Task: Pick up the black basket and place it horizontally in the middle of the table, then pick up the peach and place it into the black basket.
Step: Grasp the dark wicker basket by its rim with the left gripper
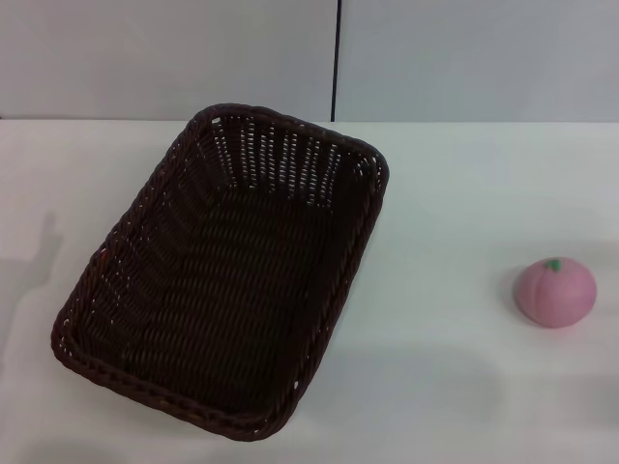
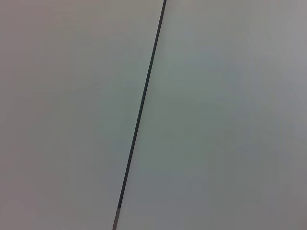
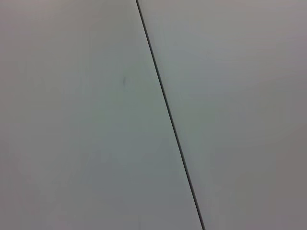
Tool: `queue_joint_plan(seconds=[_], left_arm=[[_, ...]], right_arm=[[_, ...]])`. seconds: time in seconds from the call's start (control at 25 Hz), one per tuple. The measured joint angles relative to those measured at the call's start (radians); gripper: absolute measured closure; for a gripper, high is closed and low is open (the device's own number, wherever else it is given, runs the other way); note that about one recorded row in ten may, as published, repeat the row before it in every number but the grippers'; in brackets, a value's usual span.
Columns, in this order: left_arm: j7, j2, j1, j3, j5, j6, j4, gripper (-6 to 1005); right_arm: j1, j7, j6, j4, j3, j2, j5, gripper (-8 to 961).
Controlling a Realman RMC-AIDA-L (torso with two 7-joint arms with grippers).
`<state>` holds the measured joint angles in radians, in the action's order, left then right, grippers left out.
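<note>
Two things to move: the black basket [image 1: 221, 280] and the peach [image 1: 555, 292], both resting on the white counter [image 1: 455, 203], well apart from each other.
Basket position: left of centre in the head view, empty, sitting flat on its base.
Basket long axis: diagonal, running from the near-left corner up to the far-right corner (not yet the crosswise lie the task asks for).
Turn needed: by my judgement you must swing the far end round toward your right, or the near end toward your left, until the long sides run across in front of you, and shift the whole basket a little toward centre.
Peach position: far right of the counter, near the edge of the head view, green stem spot facing up, clear of the basket.
Left hand: not visible in any view, so you cannot tell whether it is wide or narrow; its wrist camera shows only a pale wall panel with a dark seam [image 2: 141, 108].
Right hand: likewise out of sight, state unknown; its wrist camera also shows only wall and seam.
Nearer arm: the basket lies on your left arm's side, the peach on your right arm's side.
Step in hand: likely the start, with the basket untouched.
</note>
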<state>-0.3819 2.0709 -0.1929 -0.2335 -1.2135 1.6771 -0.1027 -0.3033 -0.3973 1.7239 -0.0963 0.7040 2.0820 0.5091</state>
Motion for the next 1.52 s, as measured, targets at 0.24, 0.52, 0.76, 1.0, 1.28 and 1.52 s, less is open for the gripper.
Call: queue_joint_plan(seconds=[0.24,0.52,0.76,1.0,1.28,1.52], left_arm=[[0.0,0.0,0.003,-0.003,0.0,-0.011,0.0,231],[-0.001,-0.002,0.006,-0.012,0.0,-0.016,0.003,234],[-0.141,-0.011,0.006,-0.15,-0.003,0.0,0.118,241],[-0.556,-0.01,0.042,-0.356,-0.045,-0.063,0.515,247],[-1.134,-0.015,0.026,-0.376,-0.362,-0.088,1.098,254],[-1.416,-0.013,-0.04,-0.388,-0.647,-0.019,1.365,261]], right_arm=[[0.004,0.0,-0.014,-0.003,0.0,0.001,0.0,378],[0.008,0.0,-0.016,-0.004,0.0,0.001,0.002,381],[0.027,-0.093,-0.011,0.022,0.008,-0.003,0.007,384],[0.051,-0.133,-0.011,0.047,0.001,-0.004,0.005,387],[0.066,-0.169,-0.01,0.059,0.003,-0.003,0.008,390],[0.063,-0.177,-0.01,0.054,0.009,-0.001,0.009,393]])
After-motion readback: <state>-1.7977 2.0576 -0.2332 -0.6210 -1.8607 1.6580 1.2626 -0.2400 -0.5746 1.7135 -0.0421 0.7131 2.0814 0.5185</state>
